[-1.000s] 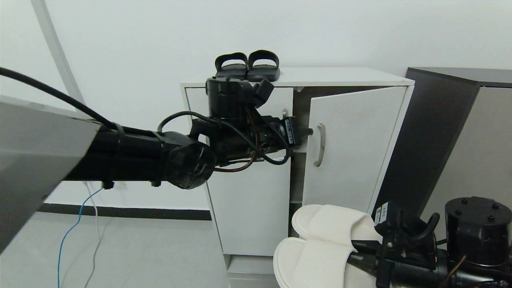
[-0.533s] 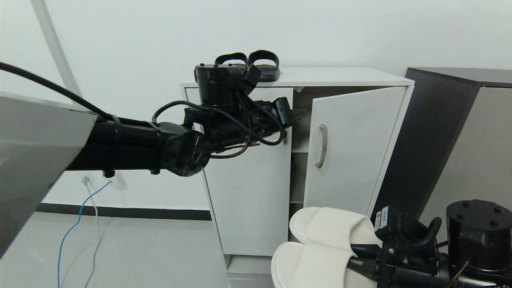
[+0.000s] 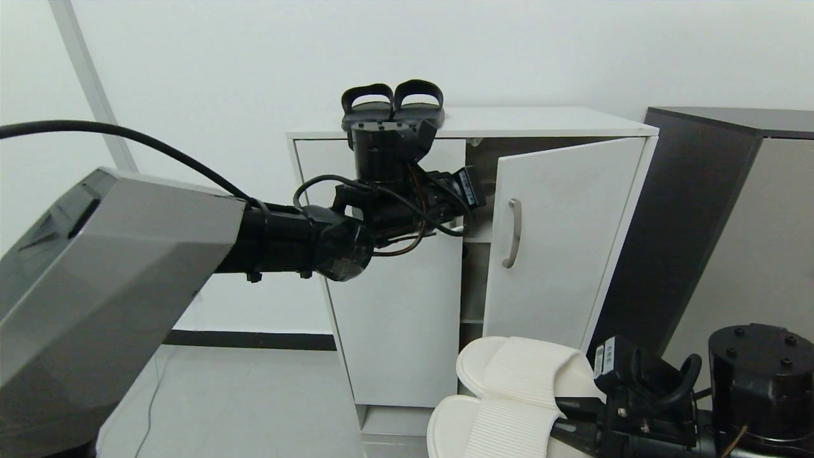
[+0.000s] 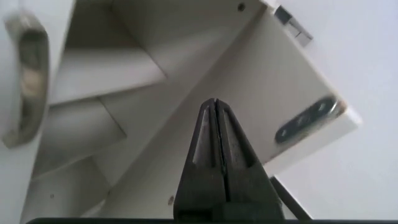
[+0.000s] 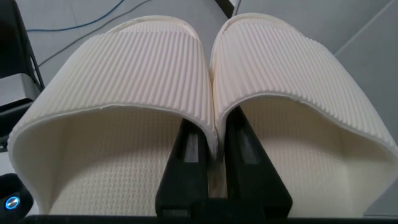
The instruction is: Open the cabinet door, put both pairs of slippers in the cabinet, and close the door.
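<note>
Right jaws around white slippers' (image 5: 155, 74) straps

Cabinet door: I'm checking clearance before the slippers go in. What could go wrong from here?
The cabinet door is only partly open, so the white slippers may catch its edge. The right gripper pinches their inner walls; they could slip. The left gripper, shut by the opening, might knock the door.

Ribbed cream slippers (image 3: 518, 375), smooth matt white door (image 3: 559, 267), brushed metal handle (image 3: 511, 232)
</note>
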Available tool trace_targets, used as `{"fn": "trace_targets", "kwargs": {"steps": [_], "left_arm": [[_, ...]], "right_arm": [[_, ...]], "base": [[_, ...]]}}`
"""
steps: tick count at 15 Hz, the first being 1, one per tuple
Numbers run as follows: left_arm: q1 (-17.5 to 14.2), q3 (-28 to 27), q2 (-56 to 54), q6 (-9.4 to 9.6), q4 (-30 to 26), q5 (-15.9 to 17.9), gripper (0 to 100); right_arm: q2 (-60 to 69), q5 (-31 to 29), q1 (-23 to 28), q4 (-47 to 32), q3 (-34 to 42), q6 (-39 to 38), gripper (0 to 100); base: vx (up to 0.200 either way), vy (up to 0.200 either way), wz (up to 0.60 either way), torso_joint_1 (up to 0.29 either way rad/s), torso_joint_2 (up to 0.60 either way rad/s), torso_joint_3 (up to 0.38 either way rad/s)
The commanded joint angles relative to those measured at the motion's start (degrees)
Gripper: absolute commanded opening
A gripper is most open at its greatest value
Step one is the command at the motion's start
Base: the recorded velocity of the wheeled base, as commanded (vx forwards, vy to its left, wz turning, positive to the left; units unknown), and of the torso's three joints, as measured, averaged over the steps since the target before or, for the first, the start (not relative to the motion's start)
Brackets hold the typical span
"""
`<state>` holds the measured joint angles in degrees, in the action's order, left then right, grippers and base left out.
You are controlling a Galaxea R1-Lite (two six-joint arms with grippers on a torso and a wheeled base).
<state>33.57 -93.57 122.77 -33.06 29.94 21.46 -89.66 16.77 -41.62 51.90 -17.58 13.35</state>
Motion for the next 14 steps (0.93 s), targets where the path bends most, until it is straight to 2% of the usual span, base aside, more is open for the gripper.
{"fn": "trace_targets", "kwargs": {"steps": [1,2,3,4,5,6,9,11,13,14], "left_arm": [[2.3,6.6,-4.9,0.19,1.5,-0.4,0],[3.6,9.9,-7.4,0.1,3.7,-0.2,0],[3.8,10.3,-7.6,0.1,4.1,-0.2,0],[5.6,14.4,-10.7,0.1,6.3,-0.1,0],[5.9,15.4,-11.6,0.1,6.3,-0.1,0],[5.8,15.7,-11.8,0.19,6.3,-0.2,0],[4.1,19.4,-14.9,1.86,7.5,-0.4,0],[1.6,27.3,-22.9,3.27,8.0,-0.4,0],[-0.7,35.1,-30.4,6.08,7.9,-0.4,0],[-2.9,43.8,-38.2,10.47,7.5,-0.5,0]], "right_arm": [[0.0,0.0,-0.1,0.0,0.0,0.0,0],[-0.1,0.0,-0.2,0.0,0.0,0.0,0],[-0.1,0.0,-0.2,0.0,0.0,0.0,0],[-0.1,0.0,-0.4,0.0,0.0,0.0,0],[-0.1,0.0,-0.4,0.0,0.0,0.0,0],[-0.1,0.0,-0.4,0.0,0.0,0.0,0],[-0.5,0.0,0.3,0.2,-0.2,-0.1,0],[-1.4,0.0,2.3,0.4,-0.5,-0.2,0],[-1.9,0.1,3.6,0.3,-1.1,-0.3,0],[-2.4,0.2,4.7,0.4,-1.5,-0.3,0]], "base": [[-0.2,0.0,0.0,0.002,0.0,0.002],[-0.2,0.0,0.0,0.012,0.0,0.002],[-0.2,0.0,0.0,0.002,-0.01,-0.002],[-0.2,0.0,0.0,-0.007,0.0,0.012],[-0.2,0.0,0.0,-0.002,0.0,0.007],[-0.2,0.0,0.0,0.002,0.0,0.002],[0.0,0.0,0.0,0.0,0.0,0.0],[0.0,0.0,0.0,0.0,0.0,0.0],[0.0,0.0,0.0,0.0,0.0,0.0],[0.0,0.0,0.0,0.0,0.0,0.0]]}}
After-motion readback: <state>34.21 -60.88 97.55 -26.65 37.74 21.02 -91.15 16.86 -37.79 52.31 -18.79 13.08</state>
